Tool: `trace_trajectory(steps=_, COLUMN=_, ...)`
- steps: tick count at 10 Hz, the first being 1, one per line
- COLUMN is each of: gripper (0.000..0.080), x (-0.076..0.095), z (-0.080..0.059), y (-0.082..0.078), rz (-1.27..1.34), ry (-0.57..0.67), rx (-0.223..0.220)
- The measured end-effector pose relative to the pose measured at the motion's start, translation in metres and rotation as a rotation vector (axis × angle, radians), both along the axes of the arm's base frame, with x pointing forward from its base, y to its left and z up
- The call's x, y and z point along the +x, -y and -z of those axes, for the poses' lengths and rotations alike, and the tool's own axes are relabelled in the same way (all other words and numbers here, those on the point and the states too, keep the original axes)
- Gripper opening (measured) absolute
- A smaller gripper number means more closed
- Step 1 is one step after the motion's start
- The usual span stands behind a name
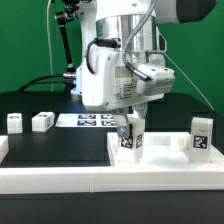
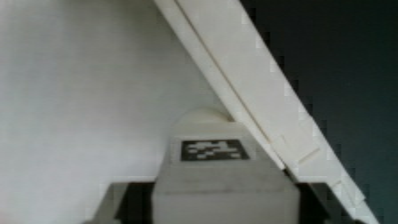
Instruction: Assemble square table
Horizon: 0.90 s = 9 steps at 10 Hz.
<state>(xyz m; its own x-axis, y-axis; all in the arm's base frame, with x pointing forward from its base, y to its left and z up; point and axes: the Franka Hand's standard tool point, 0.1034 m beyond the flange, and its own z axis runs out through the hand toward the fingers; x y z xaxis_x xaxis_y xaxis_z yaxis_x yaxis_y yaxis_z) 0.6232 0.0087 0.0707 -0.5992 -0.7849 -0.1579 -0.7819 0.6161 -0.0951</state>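
My gripper is shut on a white block leg with a black-and-white tag and holds it upright over the near-left part of the white square slab. In the wrist view the leg sits between my dark fingers, with the slab's flat face and a raised rim beyond it. I cannot tell whether the leg touches the slab. Another tagged leg stands upright at the slab's corner on the exterior view's right. Two more legs lie on the black surface at the left.
The marker board lies flat behind the slab, left of my arm. A long white rail edges the front of the black work surface. Cables hang behind the arm's base.
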Motion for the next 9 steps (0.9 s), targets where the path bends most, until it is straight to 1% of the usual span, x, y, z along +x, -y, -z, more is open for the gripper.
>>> trace_trajectory(steps=1, gripper=0.0360, x=-0.0002, z=0.0004, y=-0.0005, rz=-0.001, ry=-0.001, rx=0.000)
trace_trajectory(steps=2, gripper=0.0360, x=-0.0004, z=0.0009, y=-0.0007, rz=-0.030, ry=0.000, rx=-0.005)
trace_trajectory(steps=3, gripper=0.0547, x=-0.0006, z=0.0012, y=-0.0005, rz=-0.068, ry=0.002, rx=-0.012)
trace_trajectory(steps=4, gripper=0.0547, x=-0.0013, z=0.0018, y=0.0003, rz=-0.122, ry=-0.006, rx=-0.013)
trace_trajectory(steps=5, gripper=0.0628, x=0.0002, z=0.0008, y=0.0011, rz=-0.193, ry=-0.003, rx=-0.023)
trace_trajectory(steps=6, gripper=0.0643, x=0.0005, z=0.0007, y=0.0006, rz=-0.295, ry=0.006, rx=-0.041)
trace_trajectory(steps=9, gripper=0.0648, x=0.0002, z=0.0012, y=0.0008, rz=-0.496, ry=0.020, rx=-0.075)
